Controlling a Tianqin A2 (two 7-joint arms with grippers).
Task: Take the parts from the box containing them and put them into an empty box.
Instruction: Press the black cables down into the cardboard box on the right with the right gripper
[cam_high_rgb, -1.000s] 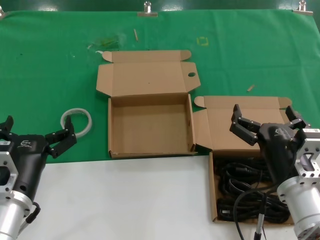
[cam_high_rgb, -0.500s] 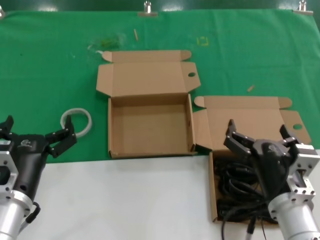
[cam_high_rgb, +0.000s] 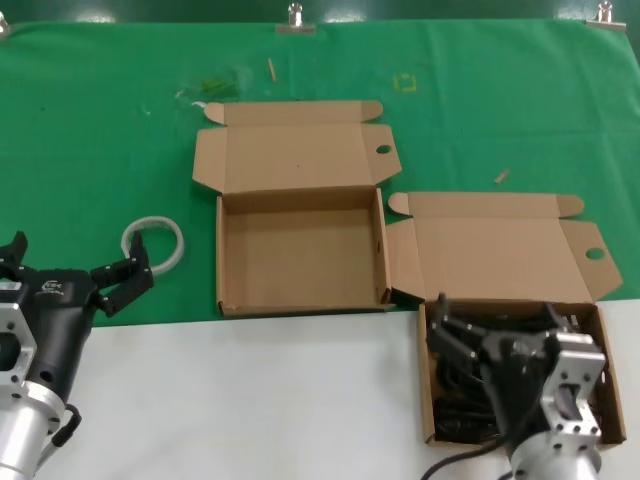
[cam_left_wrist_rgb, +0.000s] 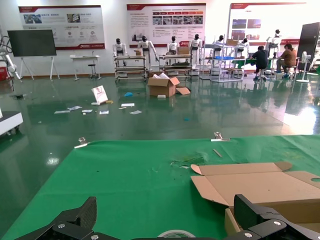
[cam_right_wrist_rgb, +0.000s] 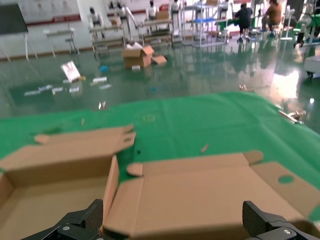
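Note:
The box containing the parts (cam_high_rgb: 500, 250) lies open at the right, its lid folded back. The black cable bundles (cam_high_rgb: 452, 410) lie in its tray, mostly hidden by my right arm. My right gripper (cam_high_rgb: 497, 314) is open and is above the tray, over the cables, holding nothing. In the right wrist view its gripper (cam_right_wrist_rgb: 172, 221) faces that box's lid (cam_right_wrist_rgb: 200, 195). The empty box (cam_high_rgb: 300, 250) stands open at the middle, and also shows in the right wrist view (cam_right_wrist_rgb: 55, 165). My left gripper (cam_high_rgb: 70, 262) is open and idle at the left.
A white ring (cam_high_rgb: 153, 243) lies on the green cloth (cam_high_rgb: 100, 150) beside my left gripper, and shows in the left wrist view (cam_left_wrist_rgb: 175, 233). White table surface (cam_high_rgb: 250, 400) runs along the near edge. Small scraps (cam_high_rgb: 501, 176) lie on the cloth behind the boxes.
My right gripper has moved down and nearer, from in front of the cable box's lid to above its tray, over the cables. The left arm has not moved.

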